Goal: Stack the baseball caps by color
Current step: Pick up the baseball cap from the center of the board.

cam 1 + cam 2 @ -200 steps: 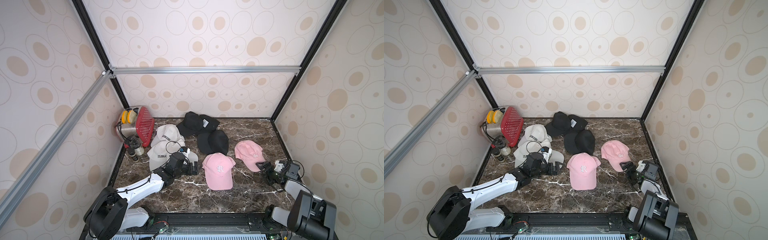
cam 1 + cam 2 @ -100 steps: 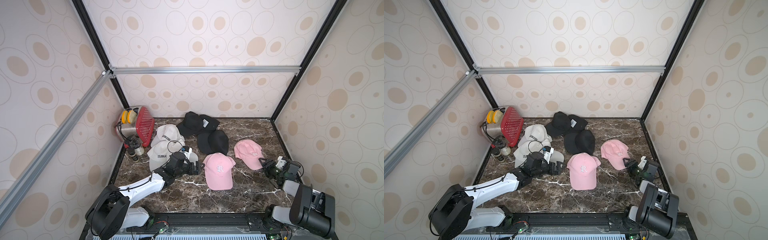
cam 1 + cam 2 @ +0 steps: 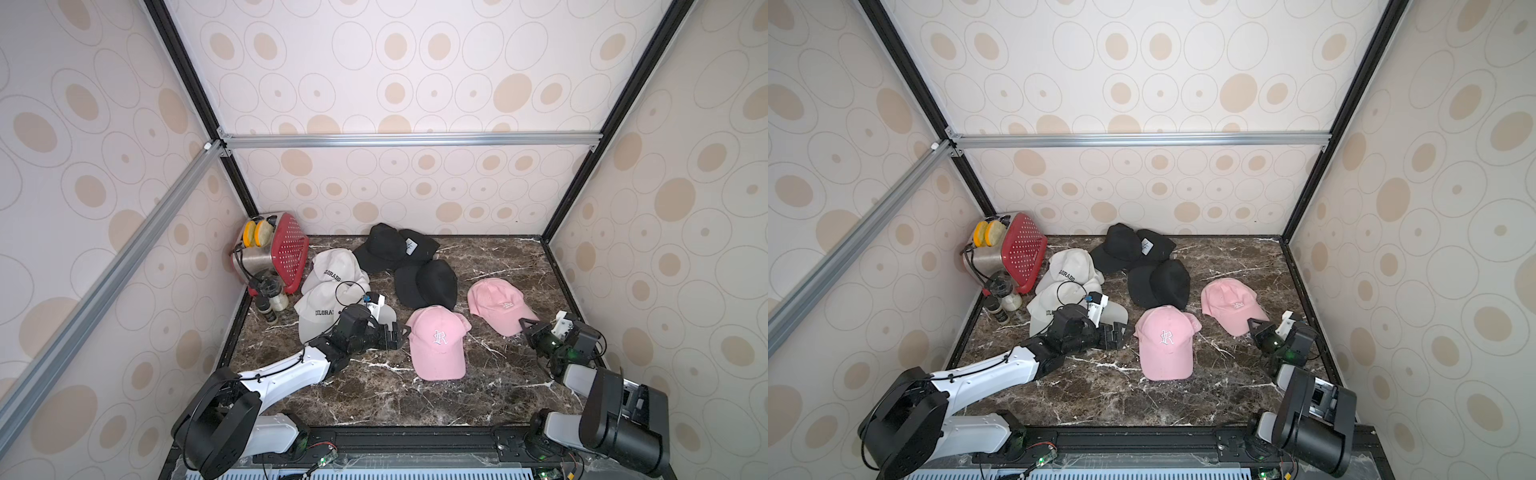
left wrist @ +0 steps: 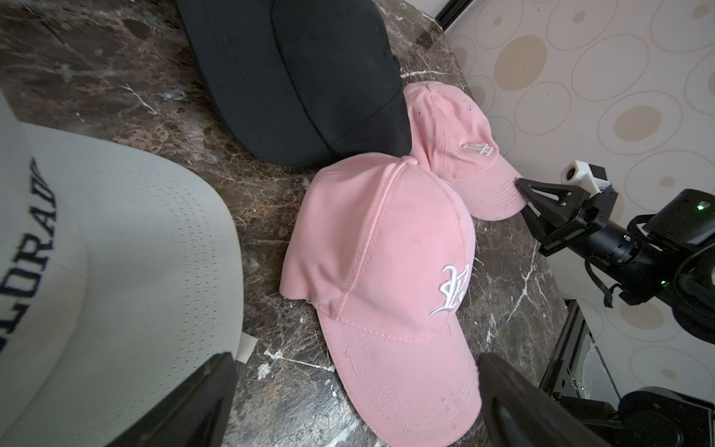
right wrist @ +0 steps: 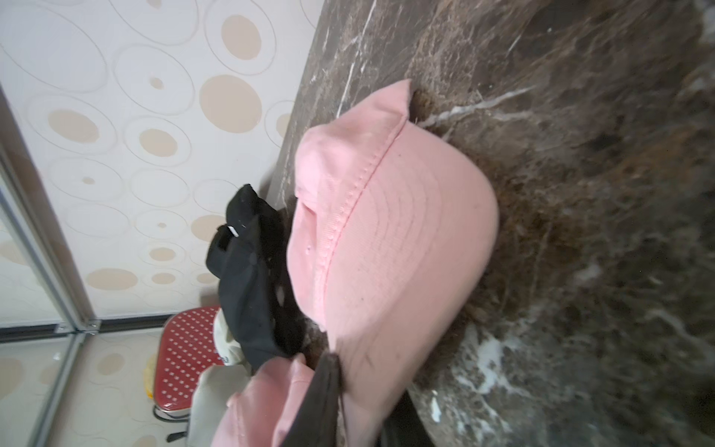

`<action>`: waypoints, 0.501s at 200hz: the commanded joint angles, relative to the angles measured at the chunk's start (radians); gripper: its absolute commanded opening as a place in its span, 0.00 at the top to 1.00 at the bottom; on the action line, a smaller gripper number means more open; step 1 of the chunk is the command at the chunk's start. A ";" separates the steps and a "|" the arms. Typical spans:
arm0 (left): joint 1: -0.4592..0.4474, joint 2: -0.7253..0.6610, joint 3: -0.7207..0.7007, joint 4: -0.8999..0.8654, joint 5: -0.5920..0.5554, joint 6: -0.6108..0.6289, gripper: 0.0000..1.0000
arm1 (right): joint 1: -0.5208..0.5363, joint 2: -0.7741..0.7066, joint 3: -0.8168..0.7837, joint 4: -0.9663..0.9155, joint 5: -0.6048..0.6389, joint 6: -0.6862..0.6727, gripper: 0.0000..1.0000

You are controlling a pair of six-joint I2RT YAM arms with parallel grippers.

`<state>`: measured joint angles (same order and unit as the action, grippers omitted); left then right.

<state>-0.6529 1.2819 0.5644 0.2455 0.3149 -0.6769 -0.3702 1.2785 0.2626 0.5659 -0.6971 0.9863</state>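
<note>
Dark marble tabletop [image 3: 374, 399], inside a booth lined with dotted wallpaper. Nearest, the left gripper [image 3: 395, 333] is spread wide and empty, low over the marble. The near pink cap [image 3: 436, 345] lies just beside its fingertips, brim toward the front edge. The right gripper [image 3: 527, 325] is clamped on the brim edge of the far pink cap [image 3: 494, 303], which rests on the marble.

Count:
- Pink: two caps.
- Black: three black caps [image 3: 428, 282] behind the pink ones, one with a white patch.
- White: white caps [image 3: 332, 286] piled at the left, two letterings legible, total uncertain.

Only the right wrist view shows the brim passing between the fingers [image 5: 329, 391]. Both top views show only the tips at the brim.
</note>
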 commanded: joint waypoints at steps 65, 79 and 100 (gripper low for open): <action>-0.008 0.040 0.120 -0.031 0.018 0.001 0.01 | 0.021 -0.225 0.004 -0.063 0.011 0.091 1.00; -0.010 0.055 0.176 -0.007 0.050 -0.004 0.01 | 0.050 -0.294 0.017 -0.057 0.031 0.143 1.00; -0.009 0.067 0.230 0.052 0.067 -0.029 0.01 | 0.146 -0.401 0.059 -0.065 0.097 0.171 1.00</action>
<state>-0.6529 1.3437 0.7021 0.2291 0.3458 -0.6823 -0.3061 0.9764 0.2661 0.4942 -0.6628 1.0985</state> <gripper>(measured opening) 0.991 0.078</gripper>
